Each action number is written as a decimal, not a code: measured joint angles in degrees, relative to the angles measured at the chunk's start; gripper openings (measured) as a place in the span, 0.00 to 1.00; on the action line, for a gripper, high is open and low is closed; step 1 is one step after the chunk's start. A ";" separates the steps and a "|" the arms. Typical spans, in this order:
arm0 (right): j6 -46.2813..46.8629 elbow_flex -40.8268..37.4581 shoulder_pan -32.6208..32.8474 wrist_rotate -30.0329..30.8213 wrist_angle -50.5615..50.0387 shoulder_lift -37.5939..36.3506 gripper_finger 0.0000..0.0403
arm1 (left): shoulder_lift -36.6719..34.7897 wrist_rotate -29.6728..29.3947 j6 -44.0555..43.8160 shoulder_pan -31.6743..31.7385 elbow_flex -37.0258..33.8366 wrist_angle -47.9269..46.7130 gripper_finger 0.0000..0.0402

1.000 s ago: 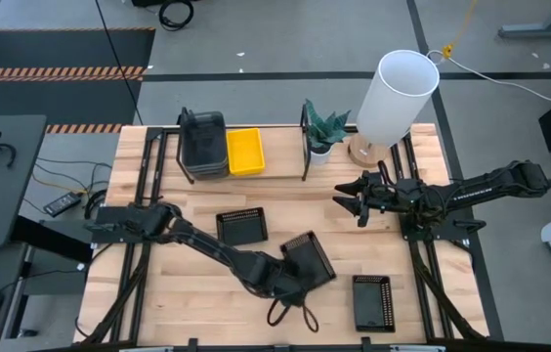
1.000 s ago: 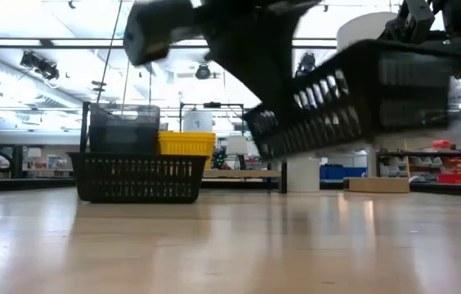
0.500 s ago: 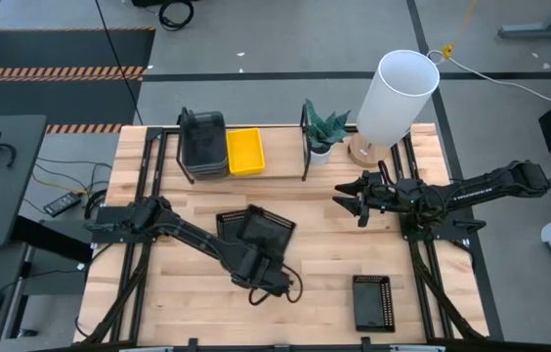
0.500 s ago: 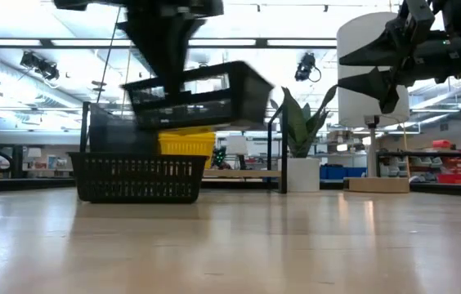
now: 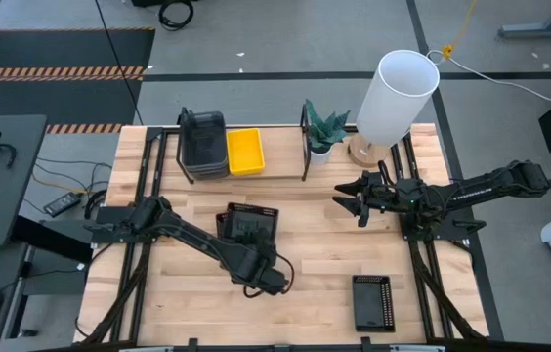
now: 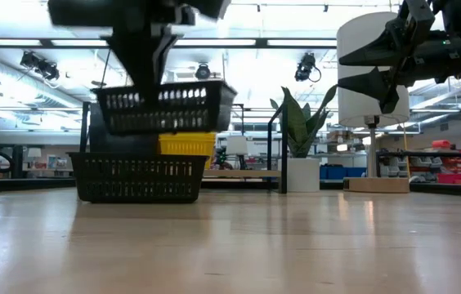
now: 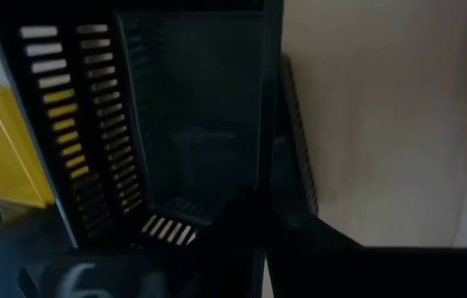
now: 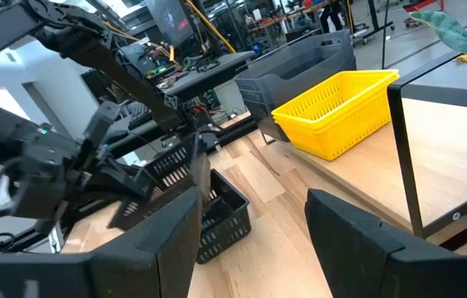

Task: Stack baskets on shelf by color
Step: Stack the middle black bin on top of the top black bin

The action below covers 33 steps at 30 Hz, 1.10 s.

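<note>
Black mesh baskets; yellow basket; grey baskets; light-wood shelf; white lamp shade.

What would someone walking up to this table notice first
Probably the left gripper near the table's middle, holding a black mesh basket in the air just above a second black basket on the tabletop. Next, the bright yellow basket beside the grey stack on the shelf at the back. The right gripper hangs open and empty on the right.
</note>
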 joint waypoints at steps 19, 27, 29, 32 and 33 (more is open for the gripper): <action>0.00 0.00 0.00 0.00 0.00 0.00 0.55 | -0.30 4.46 -11.84 1.66 -5.54 2.47 0.15; 0.00 0.00 0.00 0.00 0.00 0.02 0.55 | -0.30 5.74 -10.61 3.14 -5.52 6.60 0.20; 0.00 0.00 0.00 -0.02 0.00 0.00 0.55 | -0.30 6.29 -10.18 3.40 -5.50 7.56 0.22; 0.00 0.00 0.00 0.00 0.00 0.02 0.55 | -0.30 8.31 -10.01 3.78 -5.50 8.26 0.25; 0.00 0.01 0.00 0.00 0.00 0.01 0.55 | -0.30 8.97 -10.01 3.98 -5.50 8.82 0.26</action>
